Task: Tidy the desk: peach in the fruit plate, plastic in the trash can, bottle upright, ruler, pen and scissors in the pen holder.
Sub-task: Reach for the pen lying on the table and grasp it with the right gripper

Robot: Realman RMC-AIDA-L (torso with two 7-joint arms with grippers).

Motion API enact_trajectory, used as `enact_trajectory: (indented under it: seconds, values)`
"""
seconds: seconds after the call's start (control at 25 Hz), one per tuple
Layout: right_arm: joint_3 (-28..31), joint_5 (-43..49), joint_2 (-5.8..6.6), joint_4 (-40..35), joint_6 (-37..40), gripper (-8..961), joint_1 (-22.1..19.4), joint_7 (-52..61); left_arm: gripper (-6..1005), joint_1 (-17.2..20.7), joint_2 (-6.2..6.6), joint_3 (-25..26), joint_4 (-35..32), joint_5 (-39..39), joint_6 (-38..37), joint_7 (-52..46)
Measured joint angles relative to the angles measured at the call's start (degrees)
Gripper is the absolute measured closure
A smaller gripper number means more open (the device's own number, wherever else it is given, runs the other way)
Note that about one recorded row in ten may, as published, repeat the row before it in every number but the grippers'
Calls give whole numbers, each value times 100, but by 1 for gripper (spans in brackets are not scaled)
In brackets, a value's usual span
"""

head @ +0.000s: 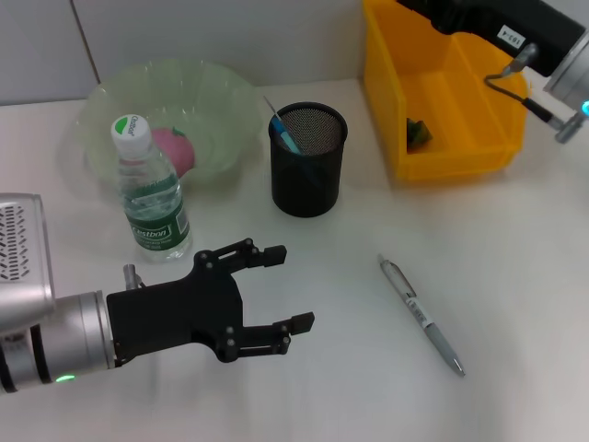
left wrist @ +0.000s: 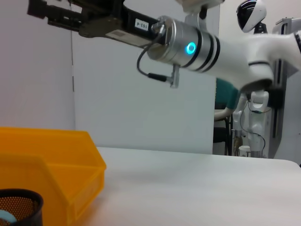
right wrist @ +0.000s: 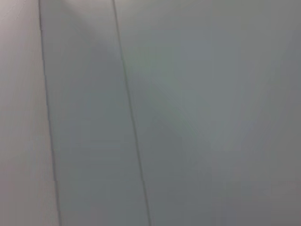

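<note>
The pen [head: 421, 315] lies on the white desk, right of my left gripper [head: 293, 287], which hovers open and empty near the front. The bottle [head: 152, 193] stands upright beside the green fruit plate [head: 225, 101], and the pink peach [head: 175, 152] lies in that plate. A blue item [head: 283, 134] sticks out of the black mesh pen holder [head: 308, 158]; I cannot tell whether it is the ruler or the scissors. A green piece of plastic [head: 419, 132] lies in the yellow trash can [head: 442, 157]. My right arm [head: 497, 28] hangs above the trash can, its gripper [left wrist: 47, 12] seen in the left wrist view.
The trash can [left wrist: 47, 160] and the pen holder's rim [left wrist: 19, 202] also show in the left wrist view. A wall stands close behind the desk. The right wrist view shows only wall.
</note>
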State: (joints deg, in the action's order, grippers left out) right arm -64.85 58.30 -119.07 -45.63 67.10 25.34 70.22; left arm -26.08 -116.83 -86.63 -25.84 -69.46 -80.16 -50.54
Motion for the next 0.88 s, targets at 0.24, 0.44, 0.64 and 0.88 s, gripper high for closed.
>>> enact_trajectory:
  seconds: [0.24, 0.44, 0.64, 0.88]
  values:
    - [226, 3711, -18, -2504, -4, 187, -205, 4508, 150, 27, 3, -1, 4, -6, -8, 0]
    - [187, 5593, -51, -3956, 756, 188, -255, 6614, 150, 90, 2, -3, -3, -7, -18, 0]
    - [247, 7344, -28, -5088, 2069, 189, -19, 8349, 150, 98, 2, -14, 15, -6, -26, 0]
    - [165, 8882, 2, -5386, 3819, 190, 595, 9234, 150, 136, 3, -36, -2, -6, -47, 0]
